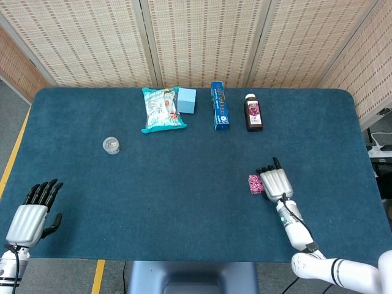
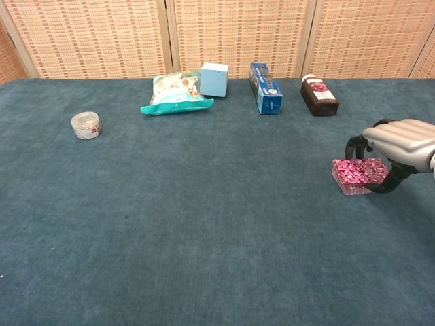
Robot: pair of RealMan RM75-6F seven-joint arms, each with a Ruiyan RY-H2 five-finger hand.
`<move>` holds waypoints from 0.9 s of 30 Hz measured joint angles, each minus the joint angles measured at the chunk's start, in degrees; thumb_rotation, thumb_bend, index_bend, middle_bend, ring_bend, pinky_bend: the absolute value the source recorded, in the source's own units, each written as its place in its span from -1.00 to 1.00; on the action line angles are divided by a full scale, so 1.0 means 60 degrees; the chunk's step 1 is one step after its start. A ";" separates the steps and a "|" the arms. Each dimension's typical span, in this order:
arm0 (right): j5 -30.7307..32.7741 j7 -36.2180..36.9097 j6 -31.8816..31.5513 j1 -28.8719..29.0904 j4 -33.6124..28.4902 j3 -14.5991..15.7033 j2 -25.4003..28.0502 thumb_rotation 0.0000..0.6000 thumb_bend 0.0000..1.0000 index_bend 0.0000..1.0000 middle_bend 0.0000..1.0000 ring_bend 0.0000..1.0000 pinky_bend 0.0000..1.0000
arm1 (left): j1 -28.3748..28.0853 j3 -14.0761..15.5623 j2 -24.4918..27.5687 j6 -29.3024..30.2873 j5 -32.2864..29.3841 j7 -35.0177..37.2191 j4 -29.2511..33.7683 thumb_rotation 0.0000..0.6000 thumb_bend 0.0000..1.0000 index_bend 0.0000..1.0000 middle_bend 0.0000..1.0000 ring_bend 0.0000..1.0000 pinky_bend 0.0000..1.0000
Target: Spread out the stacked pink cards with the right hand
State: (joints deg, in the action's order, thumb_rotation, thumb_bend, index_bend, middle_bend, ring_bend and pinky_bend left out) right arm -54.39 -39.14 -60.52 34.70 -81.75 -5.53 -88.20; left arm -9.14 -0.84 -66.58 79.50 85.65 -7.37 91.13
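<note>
The stack of pink cards [image 1: 255, 184] lies on the blue table at the right, a small patterned block [image 2: 359, 171]. My right hand [image 1: 277, 182] is arched over its right side, palm down. In the chest view the right hand [image 2: 401, 139] has a dark finger curled down at the stack's far edge and the thumb hooked around its near right corner, pinching the stack between them. The top of the stack looks slightly raised and tilted. My left hand [image 1: 30, 211] hovers above the near left table edge, fingers apart, holding nothing.
Along the far side stand a snack bag [image 1: 162, 109], a light blue cube [image 1: 186, 100], a blue box [image 1: 219, 105] and a dark bottle [image 1: 253, 113]. A small round tin [image 1: 111, 145] sits at the left. The table's right edge [image 1: 367, 177] is well away from the cards.
</note>
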 measured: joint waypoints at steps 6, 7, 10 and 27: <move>-0.0348 0.0186 -0.0233 -0.0059 -0.0213 -0.0003 0.0103 1.00 -0.47 0.29 0.06 -0.42 -1.00 | 0.0027 -0.0001 -0.0002 0.0052 -0.0008 -0.0043 0.0043 1.00 -0.08 -1.00 -1.00 -1.00 -0.86; -0.0372 0.0203 -0.0256 -0.0069 -0.0236 -0.0002 0.0122 1.00 -0.47 0.30 0.07 -0.42 -1.00 | 0.0025 -0.0005 -0.0001 0.0049 -0.0017 -0.0042 0.0043 1.00 -0.08 -1.00 -1.00 -1.00 -0.86; -0.0426 0.0222 -0.0303 -0.0083 -0.0294 -0.0002 0.0153 1.00 -0.47 0.31 0.08 -0.41 -1.00 | 0.0018 -0.0010 0.0000 0.0037 -0.0027 -0.0046 0.0054 1.00 -0.08 -1.00 -1.00 -1.00 -0.86; -0.1159 -0.0726 -0.0366 0.0593 -0.1033 -0.0041 -0.1330 1.00 -0.47 -0.03 0.06 -0.41 -1.00 | 0.0050 -0.0003 0.0061 0.0112 -0.0018 0.0018 0.0115 1.00 -0.08 -1.00 -1.00 -1.00 -0.86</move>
State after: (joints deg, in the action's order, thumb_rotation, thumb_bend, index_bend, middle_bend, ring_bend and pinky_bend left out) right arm -61.35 -43.50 -62.72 38.26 -87.95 -5.78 -96.18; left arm -8.84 -0.86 -66.21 80.17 85.54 -7.26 91.82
